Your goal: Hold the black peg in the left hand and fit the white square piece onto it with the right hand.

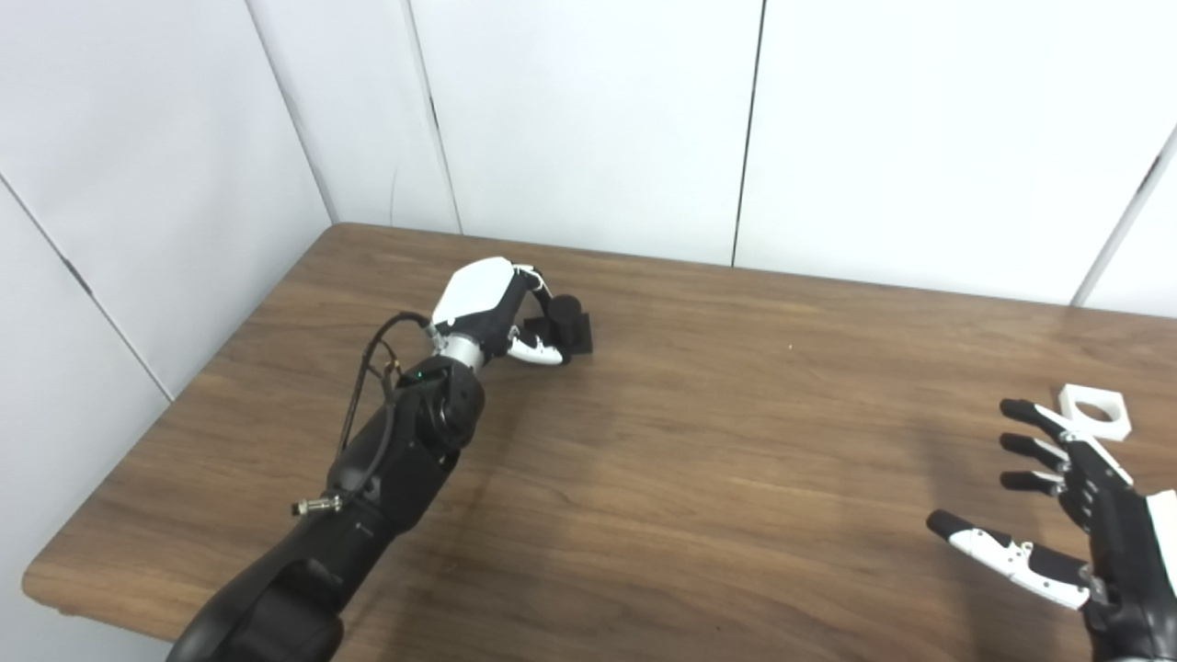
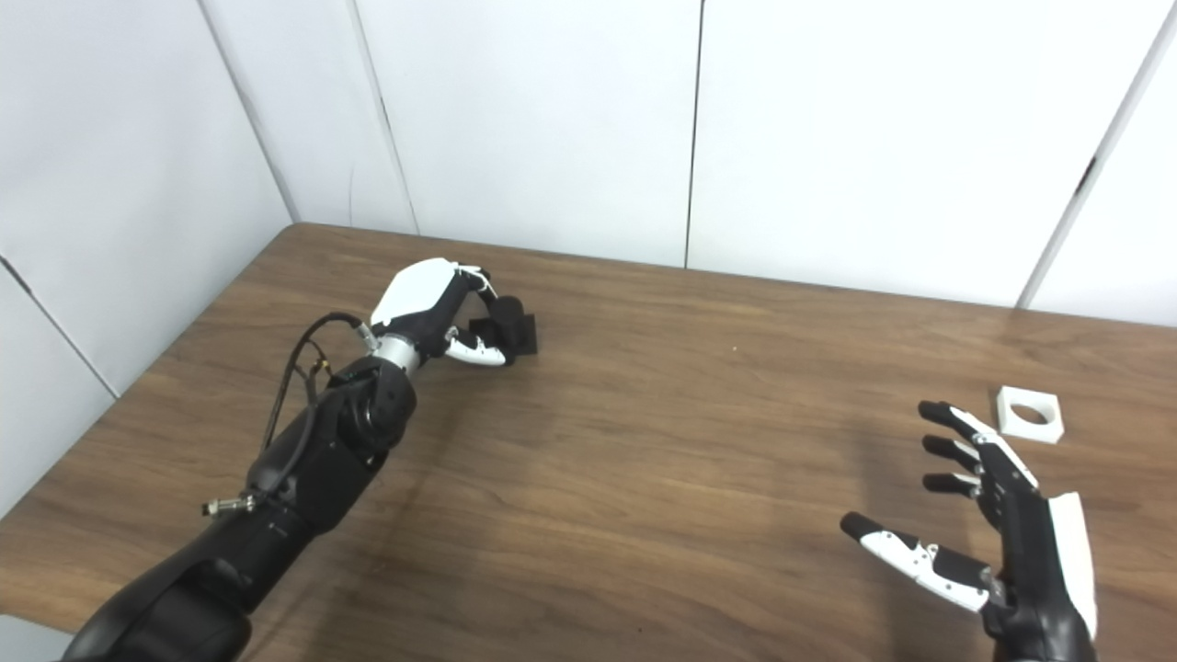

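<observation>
1. table: wooden top carrying both parts. the 2 parts lie well apart, so each hand should work only on its own side for now.
2. left hand: reaches to the far left area with fingers curled around the black peg. the peg appears to rest on the table, and whether the grip is fully closed on it cannot be told from either view. judgement: seat the fingers firmly on the square base before lifting, leave the round post clear, and keep the post upright.
3. right hand: fingers spread apart, holding nothing, near the right edge.
4. white square piece: lies flat just beyond the right hand's fingertips, hole facing up. judgement: pinch it by its outer edges so the hole is not covered.
</observation>
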